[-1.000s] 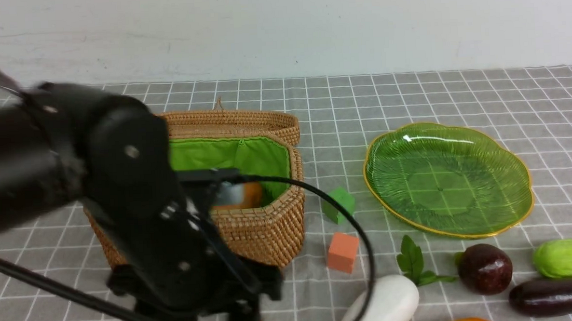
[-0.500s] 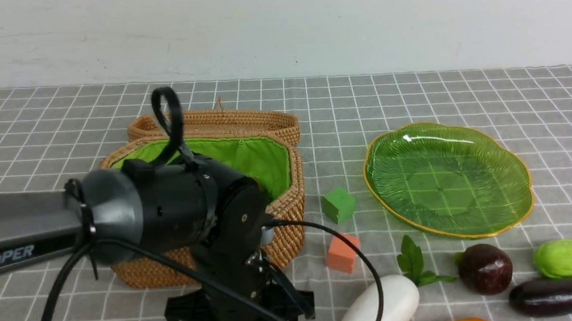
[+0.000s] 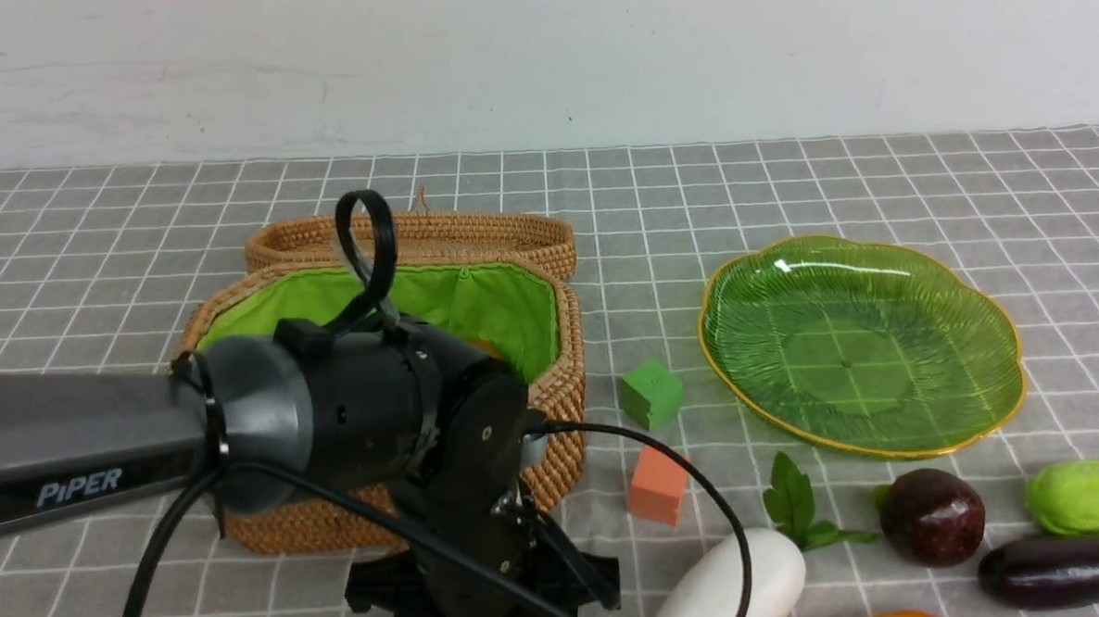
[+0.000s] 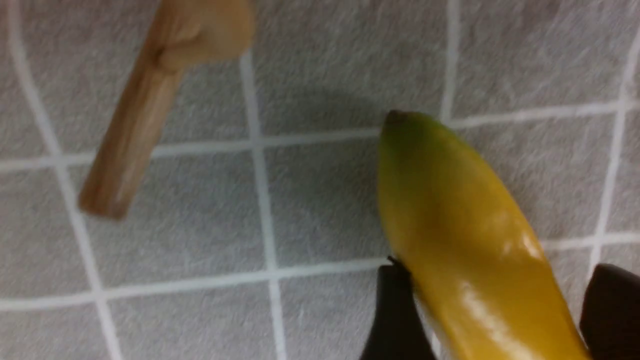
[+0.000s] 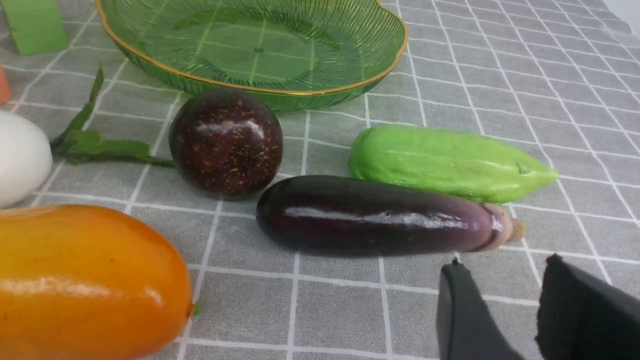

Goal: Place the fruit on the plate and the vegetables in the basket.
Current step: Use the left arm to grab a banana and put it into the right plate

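Your left gripper (image 4: 500,267) is down low at the near edge of the table, in front of the basket (image 3: 562,391). Its two black fingers (image 4: 395,320) sit one on each side of the banana (image 4: 450,210). One finger touches the peel. You cannot tell if they squeeze it. The banana's long body runs out between the fingers, and its green tip points away from the wrist. A tan stick (image 4: 135,125) lies on the gray cloth (image 4: 200,200) near the tip, apart from it.

Your right gripper (image 5: 502,262) has its fingers a little apart, with nothing between them. It hangs near the stem end of the eggplant (image 5: 375,217).

The eggplant lies sideways across the table. The green gourd (image 5: 445,162) lies the same way, right beside it, on the side toward the plate (image 3: 862,350). The radish (image 3: 729,588) lies slanted, and its leaves (image 3: 795,506) point toward the plate. The mango (image 5: 85,280) lies sideways at the near edge.

Now count. One banana, one dark red round fruit (image 5: 225,142) and one mango make three fruits, all down on the cloth. One radish, one gourd and one eggplant make three vegetables on the cloth. There is one plate and one basket, with its lid (image 3: 472,233) open behind it. Two cubes sit between the basket and the plate: one green cube (image 3: 651,392) and one orange cube (image 3: 659,484).
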{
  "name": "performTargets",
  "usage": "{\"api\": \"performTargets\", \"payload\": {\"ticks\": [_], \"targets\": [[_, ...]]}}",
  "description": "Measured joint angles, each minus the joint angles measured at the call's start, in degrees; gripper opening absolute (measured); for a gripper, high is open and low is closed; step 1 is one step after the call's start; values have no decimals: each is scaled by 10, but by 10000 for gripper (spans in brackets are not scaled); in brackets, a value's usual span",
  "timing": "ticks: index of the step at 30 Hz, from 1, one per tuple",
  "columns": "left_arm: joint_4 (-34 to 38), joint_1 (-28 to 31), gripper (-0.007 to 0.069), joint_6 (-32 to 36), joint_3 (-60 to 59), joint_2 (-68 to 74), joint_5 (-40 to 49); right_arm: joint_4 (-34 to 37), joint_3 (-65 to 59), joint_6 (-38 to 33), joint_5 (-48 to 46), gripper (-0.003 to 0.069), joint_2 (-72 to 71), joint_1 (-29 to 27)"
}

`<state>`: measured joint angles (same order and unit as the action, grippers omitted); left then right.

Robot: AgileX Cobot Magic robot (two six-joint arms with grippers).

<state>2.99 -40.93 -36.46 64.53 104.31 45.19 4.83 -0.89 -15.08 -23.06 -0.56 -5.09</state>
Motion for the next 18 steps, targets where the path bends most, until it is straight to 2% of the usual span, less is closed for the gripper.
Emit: {"api": "performTargets", "payload": {"ticks": [5, 7, 12, 18], "targets": [[12, -2, 323, 6, 0, 20, -2, 0, 0, 0, 1, 241, 0, 0], [12, -2, 305, 12, 0, 21, -1, 0, 0, 0, 1, 241, 0, 0], [19, -2, 302, 47, 1, 14, -2, 0, 0, 0, 1, 241, 0, 0], [20, -2, 302, 54, 1, -25, 19, 0, 0, 0, 1, 241, 0, 0]]}}
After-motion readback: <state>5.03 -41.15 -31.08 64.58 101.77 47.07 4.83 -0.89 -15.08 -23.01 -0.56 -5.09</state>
